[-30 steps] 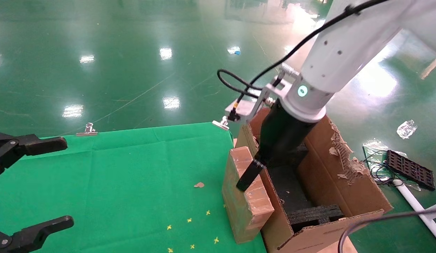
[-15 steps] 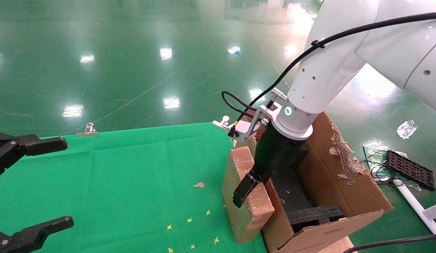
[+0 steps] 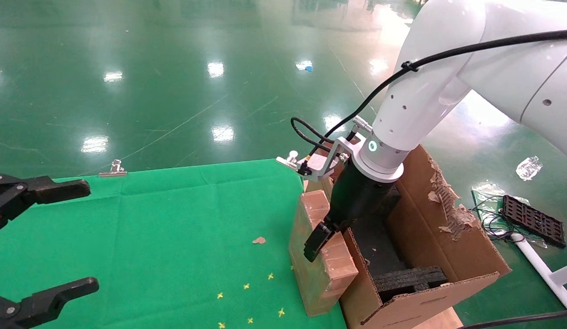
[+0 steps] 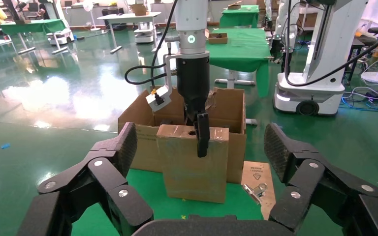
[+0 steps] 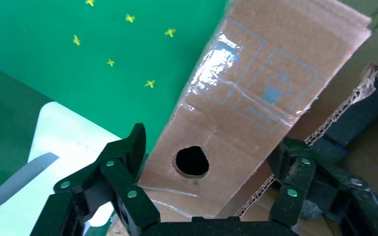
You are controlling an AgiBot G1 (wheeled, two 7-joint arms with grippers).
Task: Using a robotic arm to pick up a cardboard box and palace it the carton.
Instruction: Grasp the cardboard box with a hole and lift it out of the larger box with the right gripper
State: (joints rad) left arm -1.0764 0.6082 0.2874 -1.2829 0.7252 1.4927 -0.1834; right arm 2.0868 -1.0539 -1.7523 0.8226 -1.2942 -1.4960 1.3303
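The slim taped cardboard box [image 3: 320, 269] stands on edge at the green table's right side, against the carton [image 3: 447, 237]. The white robotic arm's right gripper [image 3: 322, 242] straddles the box's top. One black finger hangs down its broad face; the other is hidden on the carton side. In the right wrist view the gripper [image 5: 214, 140] is open around the narrow face with the round hole [image 5: 192, 161], with a small gap on one side. The left wrist view shows the box [image 4: 192, 167] and carton [image 4: 138, 132]. My left gripper [image 3: 89, 236] is open and empty at the far left.
Black foam inserts [image 3: 409, 278] lie inside the carton, whose right flap [image 3: 443, 201] is torn ragged. Binder clips [image 3: 113, 169] [image 3: 288, 160] hold the green cloth [image 3: 173, 228]. Yellow cross marks [image 3: 246, 285] sit near the front. A black tray and cables [image 3: 532, 219] lie on the floor at right.
The right arm has come lower and swung in. Its gripper has sunk farther over the box's top, the visible finger now lower on the broad face. The box and left arm have barely moved.
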